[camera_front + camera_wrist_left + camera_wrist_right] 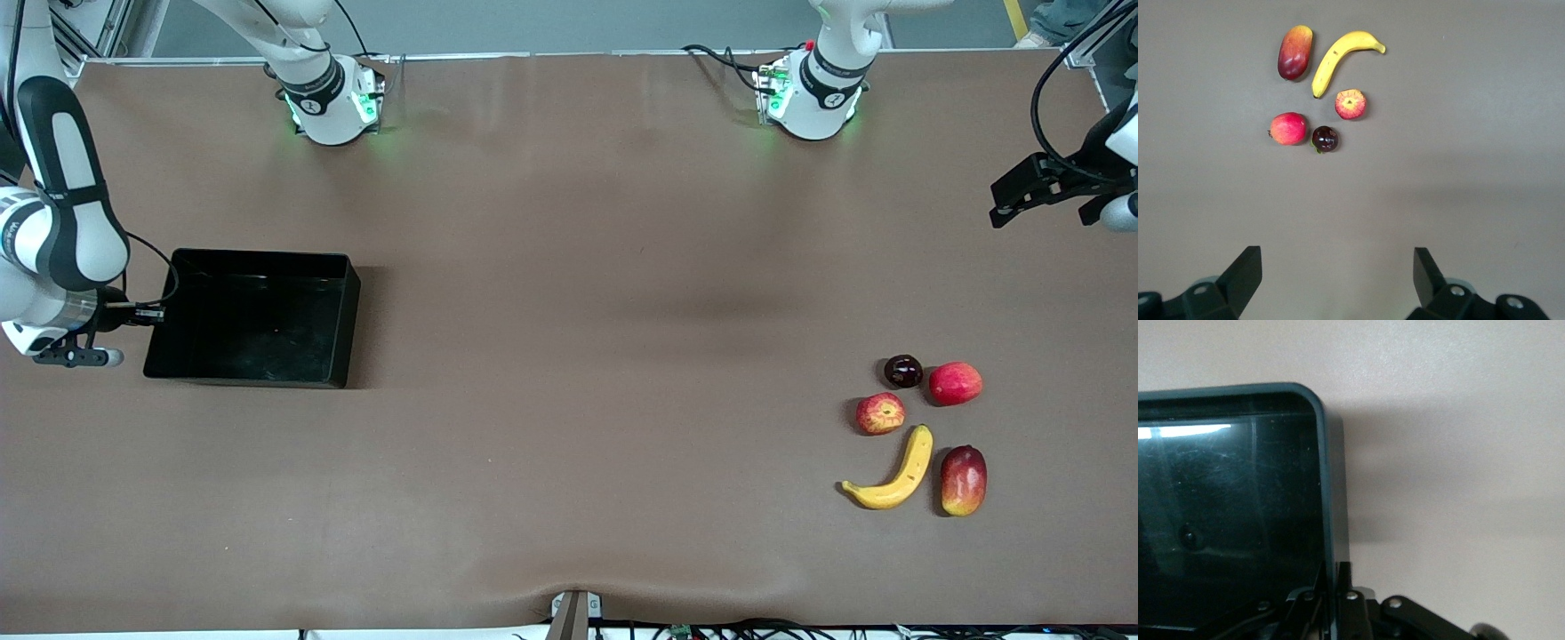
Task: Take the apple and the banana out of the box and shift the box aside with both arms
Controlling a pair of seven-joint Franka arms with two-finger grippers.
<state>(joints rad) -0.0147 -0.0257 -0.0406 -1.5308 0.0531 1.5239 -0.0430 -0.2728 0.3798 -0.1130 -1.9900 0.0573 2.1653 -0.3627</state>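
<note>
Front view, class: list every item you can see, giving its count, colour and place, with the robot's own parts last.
tray: one, glossy black, empty, at the right arm's end of the table.
apple: one, red with yellow streaks, left arm's end.
banana: one, yellow, nearer the front camera than the apple.
mango: one, red-yellow, beside the banana.
red fruit: one, beside the plum.
plum: one, dark.
right claw: shut on the tray's rim.
left claw: open, waiting above the table.
</note>
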